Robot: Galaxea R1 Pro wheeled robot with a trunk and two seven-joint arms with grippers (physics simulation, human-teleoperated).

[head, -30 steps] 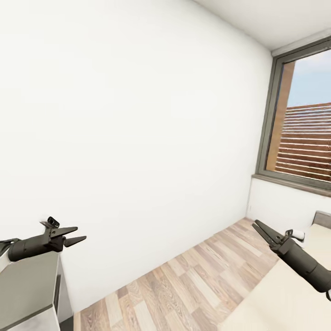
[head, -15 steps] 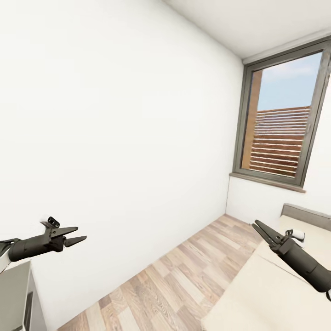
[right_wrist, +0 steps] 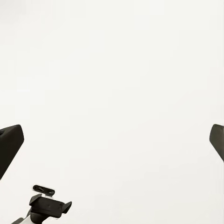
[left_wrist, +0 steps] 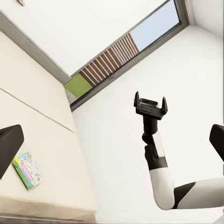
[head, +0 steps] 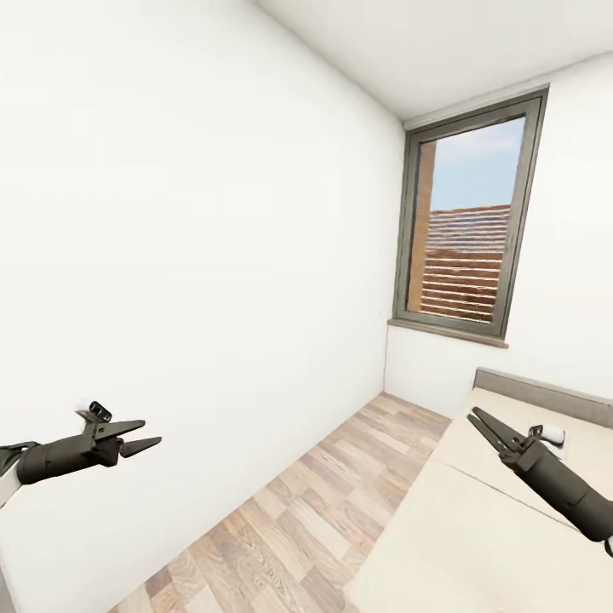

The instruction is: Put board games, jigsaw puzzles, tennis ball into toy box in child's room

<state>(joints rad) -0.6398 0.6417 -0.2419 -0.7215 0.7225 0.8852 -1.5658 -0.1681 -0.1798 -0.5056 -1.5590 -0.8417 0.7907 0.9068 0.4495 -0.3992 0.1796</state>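
The left gripper point(head: 143, 433) hung with its jaws apart and empty before a white wall point(head: 196, 255), above a strip of wood floor point(head: 323, 502). Beyond stood a tall dark-framed window point(head: 464, 247). The right gripper point(head: 482, 425), jaws also parted and empty, hovered over the beige bed point(head: 477, 536). In the left wrist view a board game point(left_wrist: 27, 170) lay flat on the mattress, well apart from both grippers

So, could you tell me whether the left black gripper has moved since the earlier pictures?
Yes: the left black gripper swung rightward with the turning robot, off the grey desk, toward the dark-framed window.
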